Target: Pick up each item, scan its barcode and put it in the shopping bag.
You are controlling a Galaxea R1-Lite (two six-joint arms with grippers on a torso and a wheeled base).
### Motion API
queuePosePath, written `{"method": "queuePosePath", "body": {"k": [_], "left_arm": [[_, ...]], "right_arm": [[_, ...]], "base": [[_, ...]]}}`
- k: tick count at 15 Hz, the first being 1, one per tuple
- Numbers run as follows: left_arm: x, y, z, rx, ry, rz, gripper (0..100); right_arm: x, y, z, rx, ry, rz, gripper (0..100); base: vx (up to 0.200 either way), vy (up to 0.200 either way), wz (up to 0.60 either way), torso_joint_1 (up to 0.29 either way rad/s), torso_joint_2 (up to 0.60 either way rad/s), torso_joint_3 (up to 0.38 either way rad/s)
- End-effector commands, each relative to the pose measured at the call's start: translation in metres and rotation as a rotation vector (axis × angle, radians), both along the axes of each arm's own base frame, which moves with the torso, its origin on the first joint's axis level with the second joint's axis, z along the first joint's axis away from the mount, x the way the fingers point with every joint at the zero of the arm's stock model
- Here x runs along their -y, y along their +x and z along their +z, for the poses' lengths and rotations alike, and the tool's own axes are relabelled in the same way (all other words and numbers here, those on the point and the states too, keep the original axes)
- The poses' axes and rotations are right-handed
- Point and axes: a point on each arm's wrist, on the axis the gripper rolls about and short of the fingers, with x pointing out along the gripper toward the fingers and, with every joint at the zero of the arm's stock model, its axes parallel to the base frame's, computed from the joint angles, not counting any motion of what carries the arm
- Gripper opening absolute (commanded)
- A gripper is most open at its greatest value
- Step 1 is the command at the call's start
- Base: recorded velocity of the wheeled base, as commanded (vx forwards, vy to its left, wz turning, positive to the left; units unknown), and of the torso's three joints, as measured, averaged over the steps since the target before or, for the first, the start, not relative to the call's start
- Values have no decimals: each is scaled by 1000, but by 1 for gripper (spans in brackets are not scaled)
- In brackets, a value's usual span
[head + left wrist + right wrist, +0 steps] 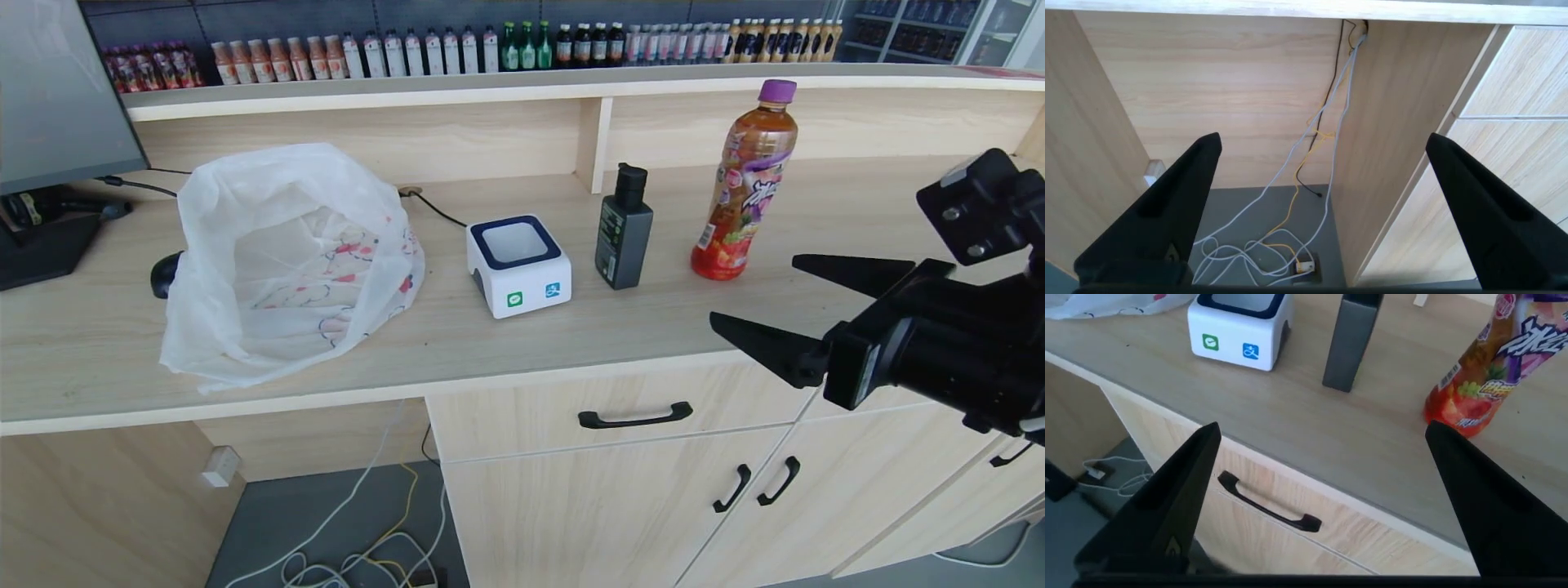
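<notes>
Right tool point(752, 289) open and empty, to the near right of the drink bottle point(744, 184); advise gripping it mid-body, upright, with the barcode exposed toward the scanner point(518, 263).

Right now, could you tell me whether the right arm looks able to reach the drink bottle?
Probably yes. The right gripper is open at the counter edge, and the drink bottle stands upright beyond it with nothing between; the grey bottle stands apart.

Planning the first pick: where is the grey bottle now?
Head view: grey bottle stands on the counter right of centre, between scanner and juice bottle.
</notes>
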Motion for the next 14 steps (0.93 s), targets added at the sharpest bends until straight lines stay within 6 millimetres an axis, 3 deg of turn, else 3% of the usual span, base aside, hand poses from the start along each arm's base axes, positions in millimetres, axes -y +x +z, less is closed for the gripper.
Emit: {"method": "queuePosePath", "body": {"k": [1, 7, 9, 14], "left_arm": [[0, 0, 0, 1, 0, 0, 100], [0, 0, 0, 1, 0, 0, 100], [0, 0, 0, 1, 0, 0, 100], [0, 0, 0, 1, 0, 0, 100]], "right_arm": [[-10, 6, 3, -29, 52, 20, 100], [-33, 38, 21, 66, 146, -34, 100], [-52, 49, 16, 108, 179, 2, 100], [-62, 70, 4, 175, 229, -51, 100]], "base": [[0, 0, 0, 0, 0, 0], [0, 0, 0, 0, 0, 0], [0, 0, 0, 0, 0, 0], [0, 0, 0, 0, 0, 0]]}}
